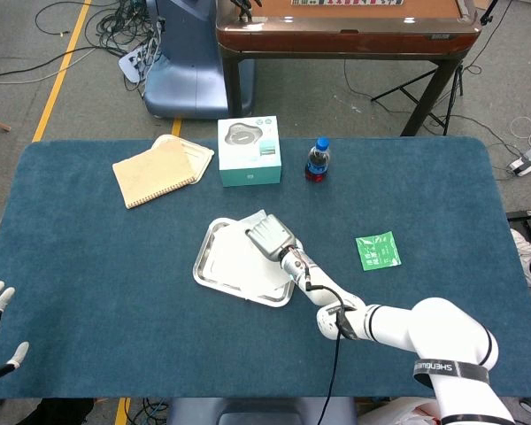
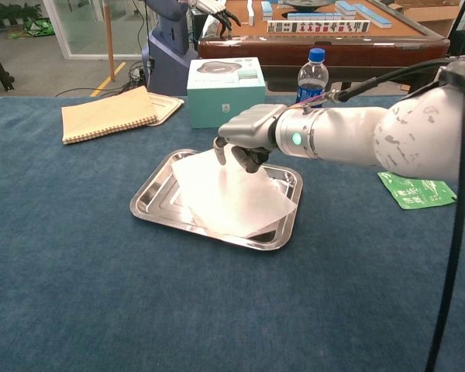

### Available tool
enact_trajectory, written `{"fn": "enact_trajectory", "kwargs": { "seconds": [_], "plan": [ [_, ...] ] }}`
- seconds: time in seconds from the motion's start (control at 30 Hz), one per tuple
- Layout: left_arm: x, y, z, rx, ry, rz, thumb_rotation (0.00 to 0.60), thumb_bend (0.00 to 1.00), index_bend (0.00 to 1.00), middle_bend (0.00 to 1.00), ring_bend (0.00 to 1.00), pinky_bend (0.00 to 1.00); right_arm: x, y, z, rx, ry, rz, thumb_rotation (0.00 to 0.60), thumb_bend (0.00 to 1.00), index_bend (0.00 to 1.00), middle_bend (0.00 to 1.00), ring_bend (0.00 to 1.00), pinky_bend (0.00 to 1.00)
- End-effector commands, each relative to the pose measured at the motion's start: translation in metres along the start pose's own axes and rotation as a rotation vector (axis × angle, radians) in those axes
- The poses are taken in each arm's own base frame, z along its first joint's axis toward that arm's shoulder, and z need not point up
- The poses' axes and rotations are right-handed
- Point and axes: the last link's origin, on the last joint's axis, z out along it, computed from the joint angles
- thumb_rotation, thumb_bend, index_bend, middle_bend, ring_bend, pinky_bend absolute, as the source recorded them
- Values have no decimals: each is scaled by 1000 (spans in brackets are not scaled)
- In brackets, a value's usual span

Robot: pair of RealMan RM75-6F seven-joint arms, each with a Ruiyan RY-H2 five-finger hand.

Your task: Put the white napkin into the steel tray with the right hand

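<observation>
- Napkin (image 2: pixel 229 190) lies in steel tray (image 2: pixel 151 203), one corner poking over its far rim.
- Right hand (image 2: pixel 244 139) above that corner, fingers curled; grip unclear.
- Risk: lifting drags napkin out.

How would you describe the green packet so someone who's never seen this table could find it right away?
Start at the blue table and find the steel tray near its middle. The green packet lies flat to the tray's right, beyond the right hand. It is the only green thing on the cloth, small, square and printed with white markings.
</observation>
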Motion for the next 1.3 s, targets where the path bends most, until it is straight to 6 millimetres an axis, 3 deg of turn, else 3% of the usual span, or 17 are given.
{"fn": "enact_trajectory", "kwargs": {
  "seconds": [0.03, 0.53, 1.3],
  "plan": [
    [0, -1, 0, 3, -1, 2, 600, 242, 87, 40, 29, 0, -1, -5, 5, 3, 2, -7, 600, 1000, 300, 1000, 1000, 1000],
    [-1, -3, -4, 25, 0, 9, 600, 242, 87, 40, 29, 0, -5, -14, 19, 18, -9, -30, 600, 1000, 286, 1000, 1000, 1000],
    [0, -5, -7, 39, 4, 16, 600, 242, 87, 40, 29, 0, -1, -49, 16, 166, 22, -47, 600, 1000, 278, 1000, 1000, 1000]
  ]
}}
